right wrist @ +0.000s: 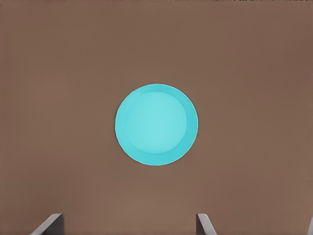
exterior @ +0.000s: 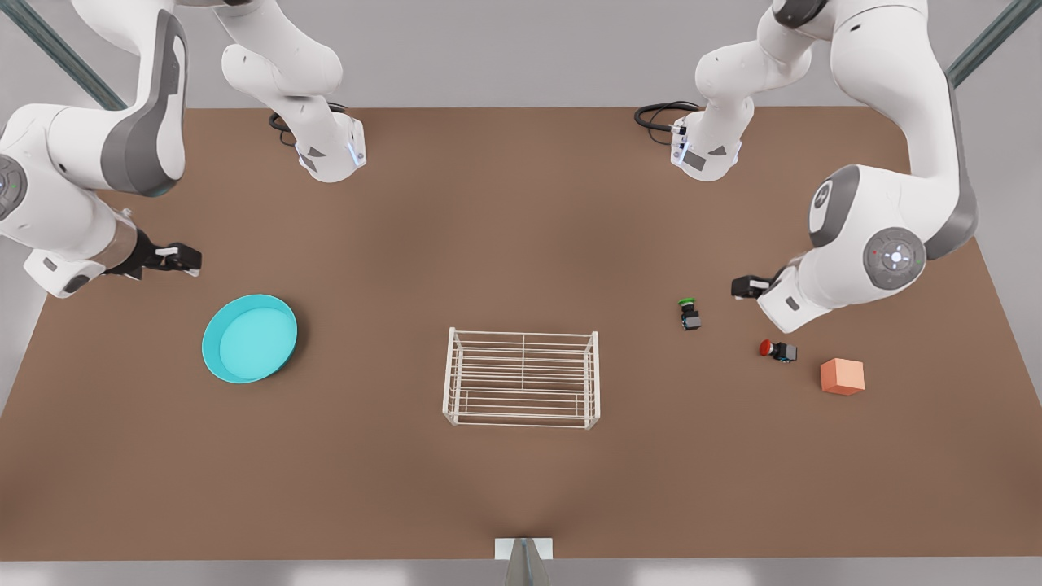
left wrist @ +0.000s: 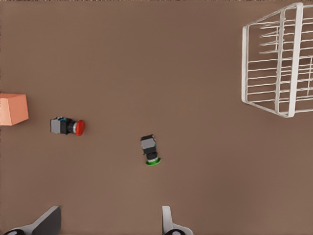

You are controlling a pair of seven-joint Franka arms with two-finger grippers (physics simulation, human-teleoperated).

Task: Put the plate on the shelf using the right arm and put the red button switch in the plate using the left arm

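The right gripper [exterior: 189, 260] hangs above the brown table [exterior: 521, 488] at the front view's left, its fingers [right wrist: 49, 225] spread wide with nothing between them. It is just beyond the plate [exterior: 249, 338], apart from it, and in the right wrist view the plate [right wrist: 156, 124] lies flat on the table, a round turquoise dish with a raised rim and a paler inside.

The left gripper [exterior: 745, 286] hangs at the front view's right, also released, its fingers [left wrist: 168, 223] parted and empty in the left wrist view. Nearest to it is a green button switch [exterior: 689, 313], lying on the table just beside the gripper's tip; whether it rests on its side or stands tilted is hard to tell from the front view. A little farther toward the front view's right lies the red button switch [exterior: 777, 350], on its side with the red cap pointing to the front view's left, touching nothing. In the left wrist view the red button switch [left wrist: 67, 127] lies between the green button switch [left wrist: 150, 150] and an orange cube [left wrist: 13, 109]. The orange cube [exterior: 842, 376] sits near the red switch, apart from it.

The shelf [exterior: 522, 377], a low white wire rack, stands upright in the middle of the table, between the plate and the switches and well apart from both. Its grid top is bare.
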